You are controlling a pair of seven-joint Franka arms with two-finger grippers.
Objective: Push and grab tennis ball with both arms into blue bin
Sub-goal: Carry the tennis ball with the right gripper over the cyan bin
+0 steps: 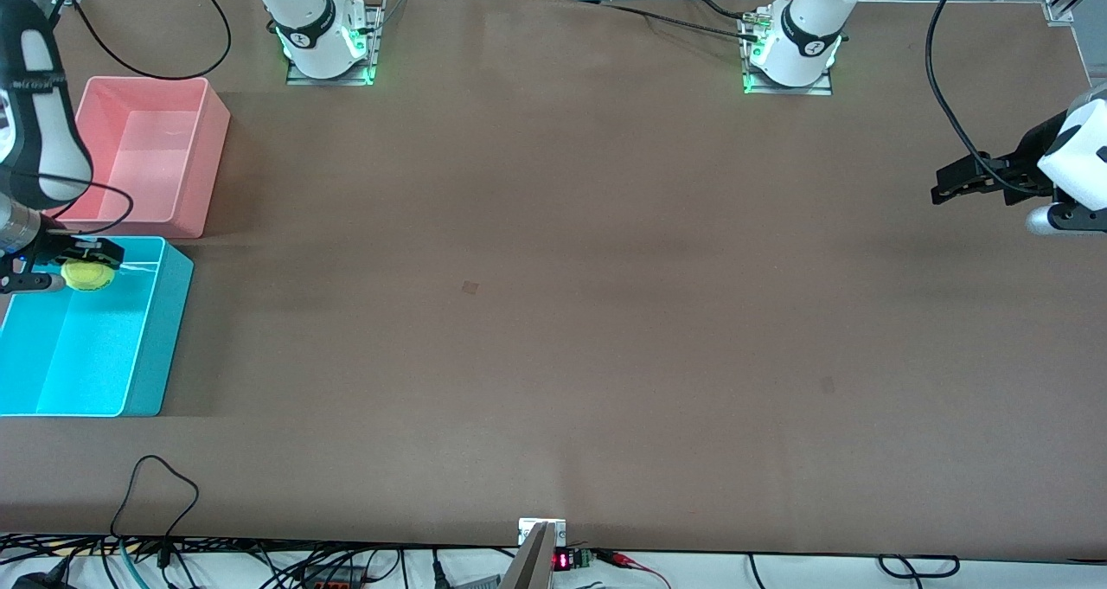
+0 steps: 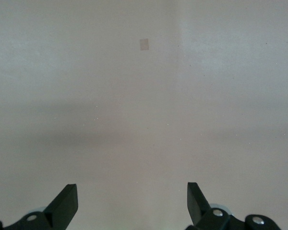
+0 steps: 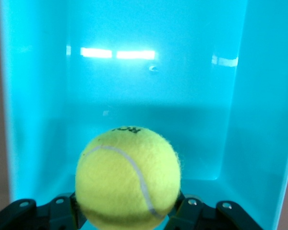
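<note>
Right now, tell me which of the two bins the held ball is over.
The blue bin, the one nearer the front camera. The right tool holds the tennis ball above its inside; the pink bin beside it has no ball over it.

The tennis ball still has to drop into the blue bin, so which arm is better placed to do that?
The right. Its gripper is shut on the ball over the blue bin. The left gripper waits open over bare table at the left arm's end.
</note>
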